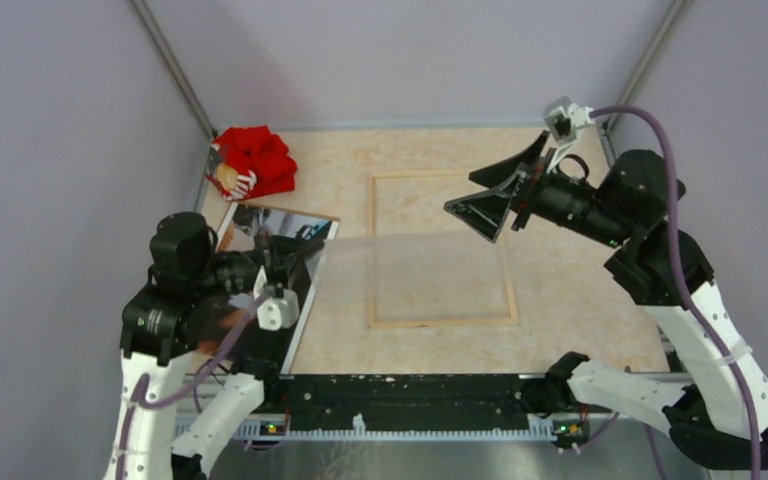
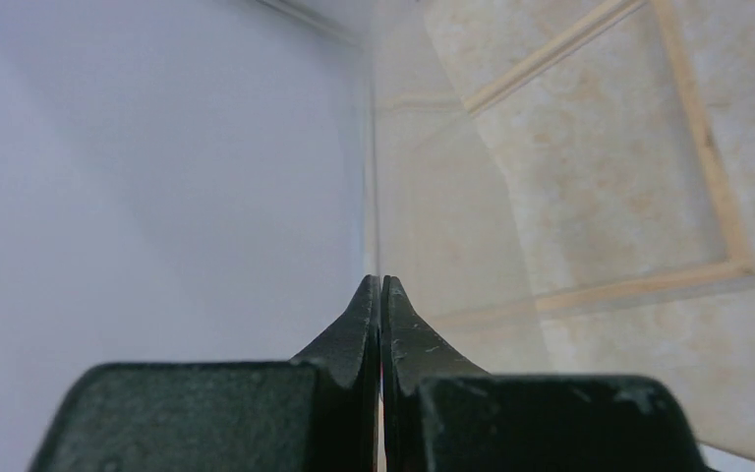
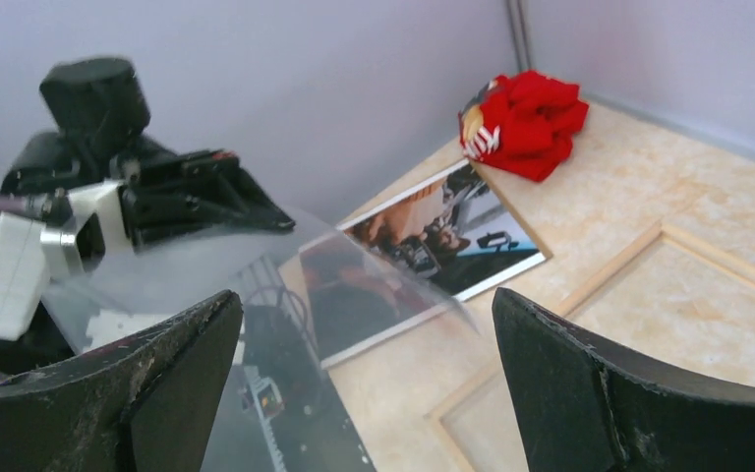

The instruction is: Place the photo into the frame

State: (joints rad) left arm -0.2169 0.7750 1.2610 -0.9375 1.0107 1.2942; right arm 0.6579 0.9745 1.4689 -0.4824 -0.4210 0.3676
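Clear pane (image 1: pixel 410 272), clenched only by left gripper (image 2: pixel 381 287), right gripper (image 3: pixel 366 305) released: you risk it slipping toward three o'clock.

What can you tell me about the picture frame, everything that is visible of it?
The frame is a thin-railed rectangle of light, natural-looking wood, lying flat on the table. It is empty: the table shows through its opening. A clear sheet, pinched by the shut left gripper, is held over its near part. No gripper touches the frame.
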